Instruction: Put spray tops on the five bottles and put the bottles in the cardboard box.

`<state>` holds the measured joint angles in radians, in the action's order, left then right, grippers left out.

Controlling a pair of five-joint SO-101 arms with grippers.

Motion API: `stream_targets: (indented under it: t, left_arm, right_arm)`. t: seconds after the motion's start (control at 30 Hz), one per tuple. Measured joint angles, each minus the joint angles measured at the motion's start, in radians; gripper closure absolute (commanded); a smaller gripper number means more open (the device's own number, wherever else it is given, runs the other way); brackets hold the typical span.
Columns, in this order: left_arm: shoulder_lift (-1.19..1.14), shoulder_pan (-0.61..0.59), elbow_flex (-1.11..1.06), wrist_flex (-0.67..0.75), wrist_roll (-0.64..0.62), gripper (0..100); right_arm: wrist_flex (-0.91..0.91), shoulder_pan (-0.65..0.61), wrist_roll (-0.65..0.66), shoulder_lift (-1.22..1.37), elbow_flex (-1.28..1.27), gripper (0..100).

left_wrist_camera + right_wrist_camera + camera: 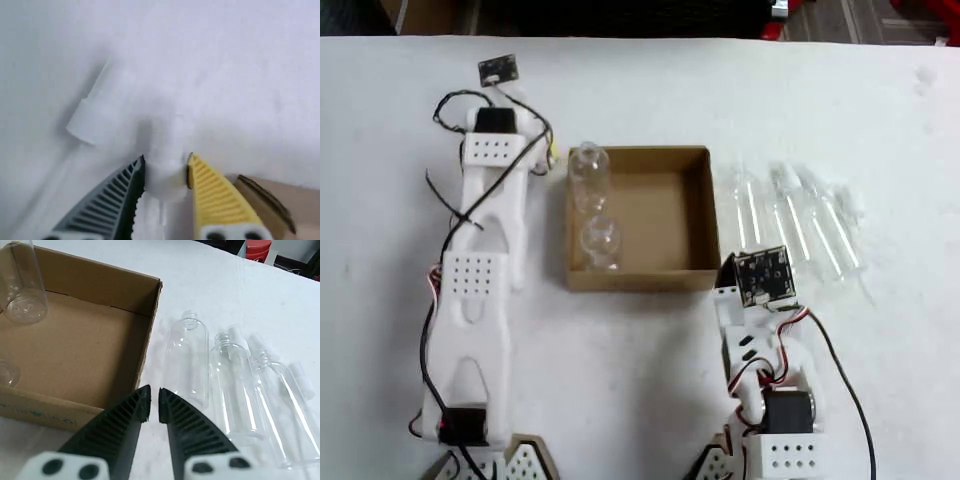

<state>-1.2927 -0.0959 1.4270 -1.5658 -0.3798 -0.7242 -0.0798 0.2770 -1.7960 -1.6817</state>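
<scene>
My left gripper (166, 170) is shut on a white spray top (164, 175) just above the white table, beside the cardboard box's far left corner (265, 200). A second spray top (92, 112) lies close by. In the high view this gripper (549, 155) sits by the box (705, 215). Two clear bottles (588, 168) (599, 240) are along the box's left side. Three open-necked clear bottles (187, 360) (235, 385) (285, 410) lie on the table right of the box. My right gripper (154, 401) hangs shut and empty over the box's near right corner.
Loose white spray tops (239, 335) (300, 376) lie among the far ends of the three bottles. The box's floor (85, 345) is bare on its right side. The left arm's body (480, 290) stretches along the table left of the box.
</scene>
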Motion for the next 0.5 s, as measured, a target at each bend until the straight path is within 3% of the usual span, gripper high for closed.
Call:
stream_targets:
  t: [0.23,0.5]
  left_arm:
    - [0.000,0.000,0.117,-0.196,0.044,91]
    - [0.000,-0.037,0.031,-0.218,0.164,90]
  right_arm:
    - [0.000,0.000,0.000,0.000,0.000,97.7]
    - [0.000,0.000,0.000,0.000,0.000,97.7]
